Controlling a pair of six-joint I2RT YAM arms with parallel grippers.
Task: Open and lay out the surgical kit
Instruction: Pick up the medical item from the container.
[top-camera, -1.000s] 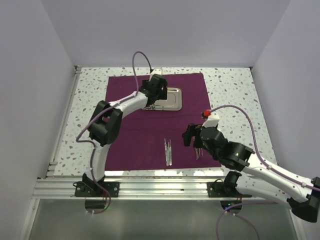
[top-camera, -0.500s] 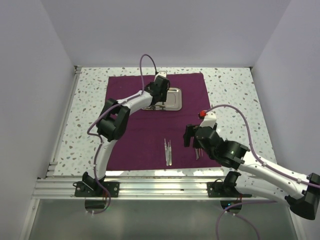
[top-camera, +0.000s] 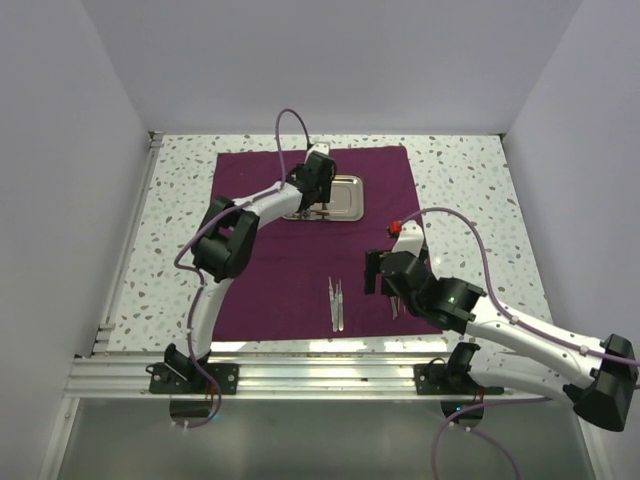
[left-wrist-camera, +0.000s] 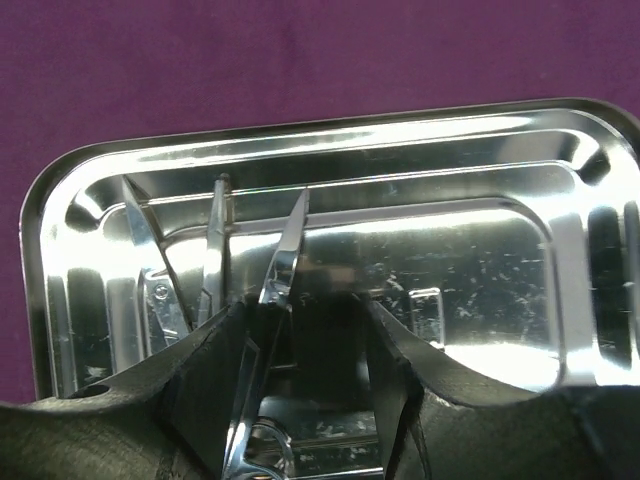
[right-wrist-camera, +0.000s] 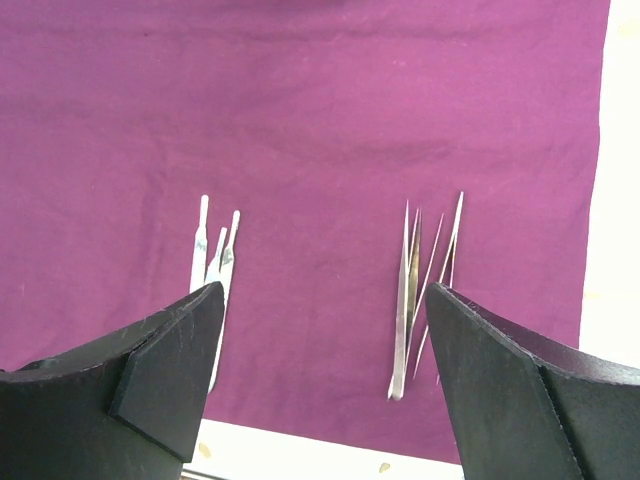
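White walls (top-camera: 330, 60) close a speckled table (top-camera: 460, 180) on three sides, and one aluminium rail (top-camera: 300, 375) runs along the near edge, where the two arms are fixed. One purple cloth wrap (top-camera: 290, 270) lies open and flat on the table. One steel tray (top-camera: 350, 200) stands on its far part.

A group of scalpel handles on the left and a group of tweezers on the right lie on the near part of the cloth, well apart from the tray. The left group (right-wrist-camera: 215, 260) shows three pale tips close together. The right group (right-wrist-camera: 420, 290) is a bundle of thin pointed pieces near the cloth's right edge. How many single tools each group has, I cannot tell.

The left gripper (left-wrist-camera: 305, 320) is down inside the tray, at its left side. Three pointed steel tips (left-wrist-camera: 285, 250) show there, and one ring handle (left-wrist-camera: 255, 450) shows low between the fingers (left-wrist-camera: 215, 390). The jaws stand half closed around a ring-handled instrument (left-wrist-camera: 270, 300). One finger looks to touch it, but a dark gap hides the other side, so I cannot tell if it is pinched.

The right gripper (right-wrist-camera: 325, 300) hangs above the near part of the cloth with its two fingers (right-wrist-camera: 170, 370) spread wide and nothing between them. From its wrist camera, the scalpel handles lie beside the left finger and the tweezers beside the right one.
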